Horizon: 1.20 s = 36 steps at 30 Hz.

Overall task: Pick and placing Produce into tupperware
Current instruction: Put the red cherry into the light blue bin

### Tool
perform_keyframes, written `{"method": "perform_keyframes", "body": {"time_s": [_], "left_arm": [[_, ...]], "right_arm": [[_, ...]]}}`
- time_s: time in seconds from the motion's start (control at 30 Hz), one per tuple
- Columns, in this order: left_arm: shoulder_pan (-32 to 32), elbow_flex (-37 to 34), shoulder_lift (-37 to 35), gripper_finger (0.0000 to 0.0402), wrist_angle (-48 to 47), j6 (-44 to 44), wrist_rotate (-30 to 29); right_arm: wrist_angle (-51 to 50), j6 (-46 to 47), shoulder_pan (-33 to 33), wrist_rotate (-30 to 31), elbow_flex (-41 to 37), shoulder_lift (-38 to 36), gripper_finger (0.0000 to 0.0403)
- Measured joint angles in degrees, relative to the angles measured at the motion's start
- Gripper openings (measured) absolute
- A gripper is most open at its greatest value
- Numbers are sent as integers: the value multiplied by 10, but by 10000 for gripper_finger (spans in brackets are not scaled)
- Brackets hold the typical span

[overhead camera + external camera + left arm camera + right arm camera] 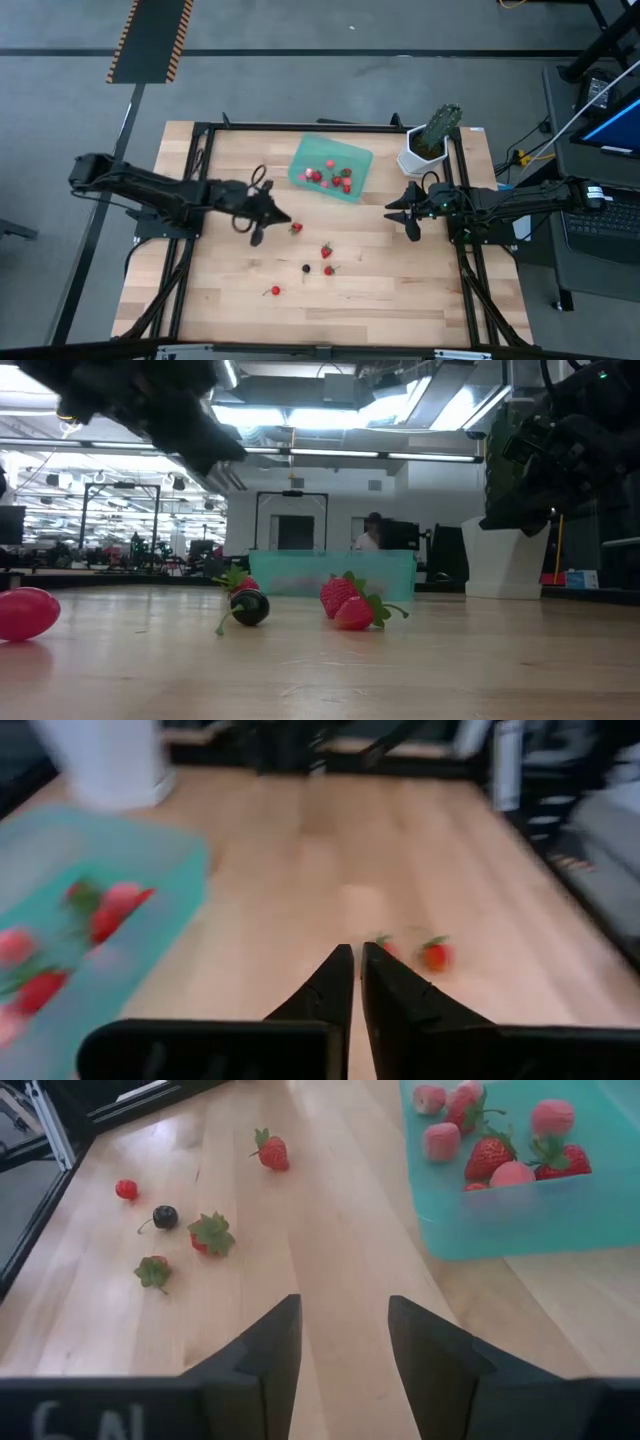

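The left gripper (262, 222) hangs over the left half of the table (220, 290), just short of the middle, with its fingers (345, 982) clenched together and nothing between them. Just beside its tip lies one red strawberry (296, 228). Nearer the front edge, a small red berry (275, 291) lies alone. Toward the middle of the table sits the dark berry (306, 268), with two more strawberries (327, 251) just to its right, one behind the other; in the low view the dark berry (250, 607) and these strawberries (345, 605) all rest on the wood.

Near the back edge, about midway along it, stands the teal tupperware (359, 157), set at a slant to the table's sides. It holds several red and pale pink berries (328, 176), gathered mostly toward its front side.

The white pot with the green plant (424, 150) stands in the back right corner. Just in front of it the right gripper (406, 212) waits by the right edge, fingers (268, 1342) spread apart and holding nothing
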Motion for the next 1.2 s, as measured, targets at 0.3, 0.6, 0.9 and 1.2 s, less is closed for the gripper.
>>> {"method": "perform_keyframes", "body": {"time_s": [0.3,0.6,0.9,1.2], "left_arm": [[-105,-36,-34,8,26,4,-74],[-173,-36,-34,4,27,-43,-79],[-273,-12,-21,1,23,-70,-161],[-356,27,60,1,20,-119,-241]], "right_arm": [[8,3,0,0,0,0,154],[26,3,0,-8,0,0,154],[47,9,1,-25,0,0,154],[47,29,47,-25,0,0,154]]}}
